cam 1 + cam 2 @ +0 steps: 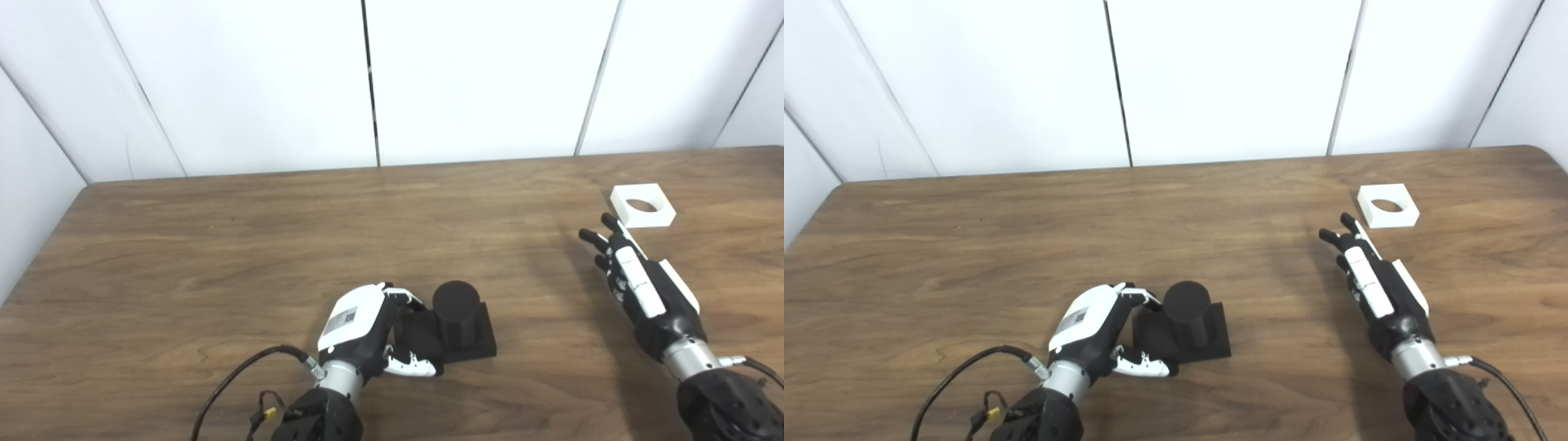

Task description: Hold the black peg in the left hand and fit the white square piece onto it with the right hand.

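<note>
The black peg (456,312) stands upright on its square black base (474,343) near the table's front middle. My left hand (367,331) is closed around the base's left side, fingers behind it and thumb in front. The white square piece (642,206) with a round hole lies flat at the right rear of the table. My right hand (637,278) is open and empty, fingers stretched toward the white piece, fingertips just short of its near left corner. The same scene shows in the right eye view, with the peg (1186,312) and white piece (1388,206).
The wooden table (245,245) ends at a white panelled wall (367,79) behind. Black cables (245,380) trail from my left wrist at the front edge.
</note>
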